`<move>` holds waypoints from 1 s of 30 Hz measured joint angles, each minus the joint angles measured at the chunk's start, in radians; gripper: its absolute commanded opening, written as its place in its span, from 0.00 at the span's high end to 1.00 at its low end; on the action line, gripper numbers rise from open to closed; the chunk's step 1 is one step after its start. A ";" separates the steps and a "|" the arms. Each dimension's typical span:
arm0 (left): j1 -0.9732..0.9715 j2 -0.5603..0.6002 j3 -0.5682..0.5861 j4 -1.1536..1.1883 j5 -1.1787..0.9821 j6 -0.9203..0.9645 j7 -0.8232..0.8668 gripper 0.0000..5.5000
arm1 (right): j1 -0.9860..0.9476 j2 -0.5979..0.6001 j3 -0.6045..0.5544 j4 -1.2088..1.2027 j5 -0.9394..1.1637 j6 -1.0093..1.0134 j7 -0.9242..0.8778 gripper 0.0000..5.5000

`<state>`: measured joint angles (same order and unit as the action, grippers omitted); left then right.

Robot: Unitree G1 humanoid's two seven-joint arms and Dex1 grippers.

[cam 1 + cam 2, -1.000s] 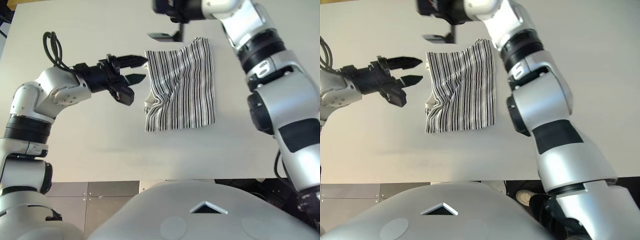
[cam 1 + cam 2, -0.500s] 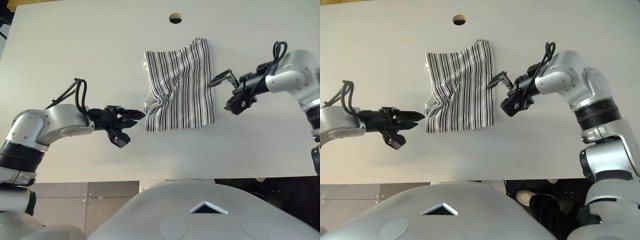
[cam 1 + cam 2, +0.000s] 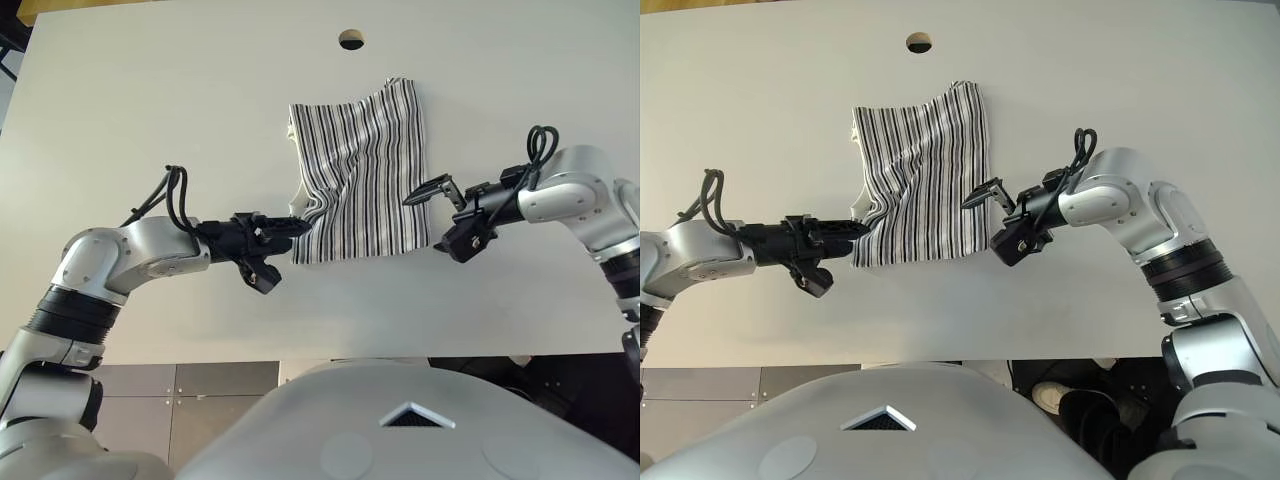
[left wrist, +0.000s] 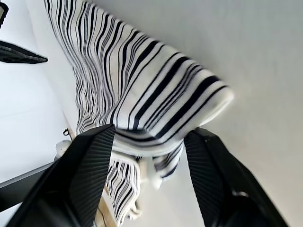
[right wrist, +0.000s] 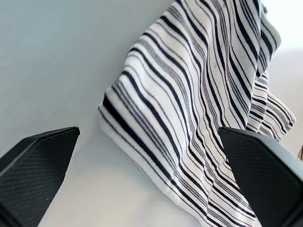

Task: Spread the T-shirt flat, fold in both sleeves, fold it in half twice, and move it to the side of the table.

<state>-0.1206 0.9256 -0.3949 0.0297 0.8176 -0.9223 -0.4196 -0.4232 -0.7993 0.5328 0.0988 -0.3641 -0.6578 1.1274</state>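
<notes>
Left wrist view: L gripper open astride shirt corner; R gripper open, empty. Risk: pinching one layer only, unfolding.

Reaching in low from either side of the T-shirt; holding the left gripper parted astride its near left corner, the right gripper spread wide at its near right corner.
</notes>
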 measured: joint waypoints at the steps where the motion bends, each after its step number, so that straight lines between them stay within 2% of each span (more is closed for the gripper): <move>1: -0.001 -0.005 -0.007 0.001 -0.006 -0.002 -0.005 0.52 | 0.002 0.001 0.001 -0.004 -0.005 0.003 -0.004 0.00; 4: -0.011 -0.018 -0.031 0.002 -0.010 -0.013 -0.006 0.52 | 0.004 0.004 0.004 -0.012 -0.016 0.007 -0.010 0.00; 14: -0.041 -0.033 -0.079 0.035 -0.019 -0.030 -0.030 0.80 | -0.024 0.035 0.038 -0.007 -0.069 -0.003 -0.050 0.00; 20: -0.041 -0.033 -0.085 0.037 -0.008 -0.030 -0.040 0.98 | -0.030 0.035 0.060 -0.009 -0.096 -0.015 -0.054 0.24; 30: -0.041 -0.033 -0.085 0.039 -0.008 -0.030 -0.043 0.98 | -0.015 0.028 0.083 -0.037 -0.108 0.008 -0.035 0.59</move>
<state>-0.1617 0.8926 -0.4799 0.0686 0.8094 -0.9519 -0.4625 -0.4377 -0.7717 0.6161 0.0622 -0.4721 -0.6500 1.0923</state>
